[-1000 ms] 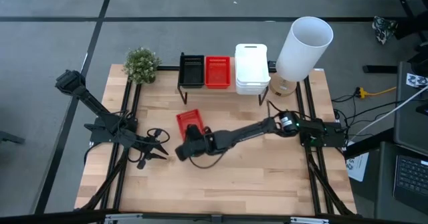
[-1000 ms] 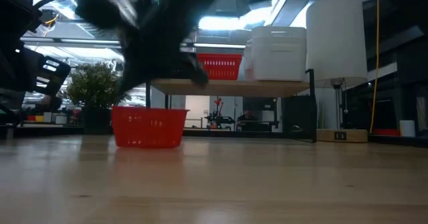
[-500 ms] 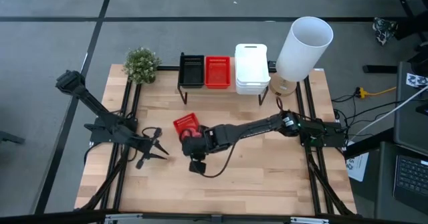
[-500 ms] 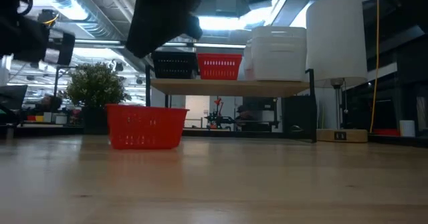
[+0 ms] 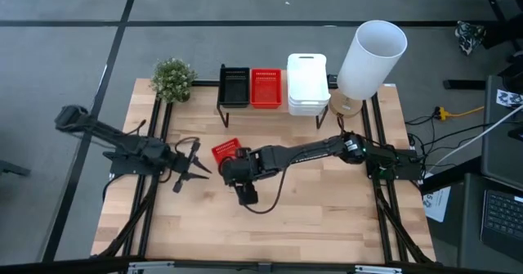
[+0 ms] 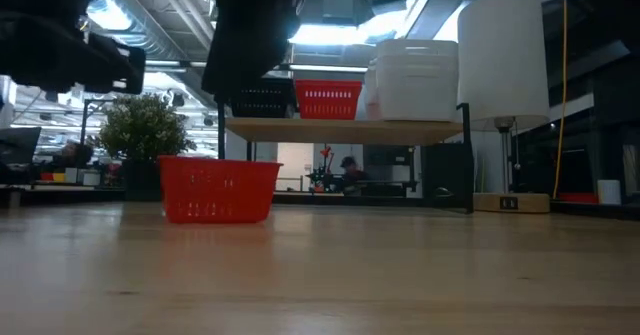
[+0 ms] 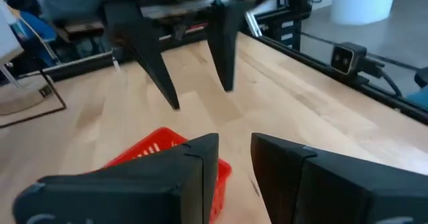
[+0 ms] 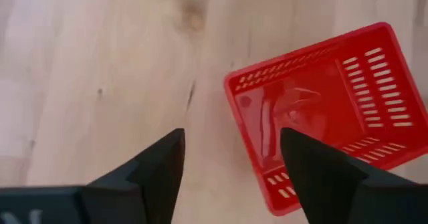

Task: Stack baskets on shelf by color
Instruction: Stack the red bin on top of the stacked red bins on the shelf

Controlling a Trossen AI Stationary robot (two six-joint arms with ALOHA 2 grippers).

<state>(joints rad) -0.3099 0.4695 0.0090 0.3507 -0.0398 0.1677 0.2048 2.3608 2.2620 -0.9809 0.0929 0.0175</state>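
One loose red mesh-walled plastic basket [image 5: 226, 151] centre frame; right gripper [image 5: 231, 166] above, fingers apart; left gripper [image 5: 198, 162] beside, fingers apart.

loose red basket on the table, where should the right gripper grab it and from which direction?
Come from straight above and pinch one wall of the red basket: it sits upright and open-topped on the tabletop, so its thin slotted rim is exposed. One finger inside, one outside. The right gripper hangs open above it, with the near short wall roughly between its fingers, so that edge looks easiest. The left gripper waits beside the basket.
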